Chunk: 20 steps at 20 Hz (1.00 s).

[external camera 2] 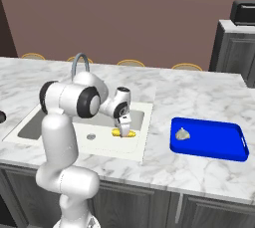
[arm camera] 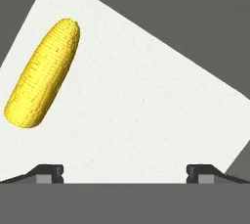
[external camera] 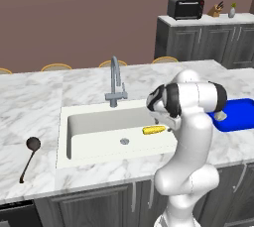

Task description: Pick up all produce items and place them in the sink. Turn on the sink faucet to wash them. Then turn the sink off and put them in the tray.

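A yellow corn cob (external camera: 154, 130) lies on the floor of the off-white sink (external camera: 64, 137), at its right end. My gripper (external camera 2: 124, 128) hangs inside the basin just above the corn (external camera 2: 131, 134), pointing down. In the hand view my gripper (arm camera: 126, 171) is open with nothing between its tips, and the corn (arm camera: 44, 74) lies off to the upper left. A small beige roundish item (external camera 2: 183, 134) rests on the left part of the blue tray (external camera 2: 219, 147), to the right of the sink. The grey gooseneck faucet (external camera: 115, 82) stands behind the basin; no water shows.
A black long-handled ladle (external camera: 29, 159) lies on the marble to the left of the sink. Behind the island, stool tops (external camera: 56, 66) line its far edge. A back counter holds a dark toaster oven (external camera: 185, 9) and a knife block (external camera: 216, 10).
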{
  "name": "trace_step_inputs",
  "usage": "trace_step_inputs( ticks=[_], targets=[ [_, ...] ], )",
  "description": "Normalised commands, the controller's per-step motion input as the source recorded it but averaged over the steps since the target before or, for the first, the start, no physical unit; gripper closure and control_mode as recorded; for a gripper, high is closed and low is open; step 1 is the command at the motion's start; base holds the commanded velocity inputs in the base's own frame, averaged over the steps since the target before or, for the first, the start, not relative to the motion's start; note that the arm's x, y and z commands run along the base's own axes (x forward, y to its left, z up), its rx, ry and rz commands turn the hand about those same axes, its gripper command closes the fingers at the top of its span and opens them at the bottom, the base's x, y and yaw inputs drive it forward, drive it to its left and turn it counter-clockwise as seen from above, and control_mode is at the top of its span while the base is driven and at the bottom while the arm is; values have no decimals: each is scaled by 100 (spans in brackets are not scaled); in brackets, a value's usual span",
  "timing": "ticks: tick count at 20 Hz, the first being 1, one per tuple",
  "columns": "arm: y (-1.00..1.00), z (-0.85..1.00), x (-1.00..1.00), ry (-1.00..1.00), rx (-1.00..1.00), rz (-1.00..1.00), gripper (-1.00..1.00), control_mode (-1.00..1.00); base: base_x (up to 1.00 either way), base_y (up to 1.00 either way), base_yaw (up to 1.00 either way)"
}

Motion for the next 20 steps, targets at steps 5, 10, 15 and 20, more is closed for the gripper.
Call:
trace_step_inputs(
  ticks=[5, 10, 15, 20],
  targets=[
    [0, -35, 12, -3, 3, -9, -100, -100, 0, 0, 0],
    [0, -32, 24, -2, 4, -7, -100, -100, 0, 0, 0],
    [0, -29, 32, -2, 4, -6, -100, -100, 0, 0, 0],
    [0, -17, 23, -7, 6, -5, -100, -100, 0, 0, 0]
  ],
)
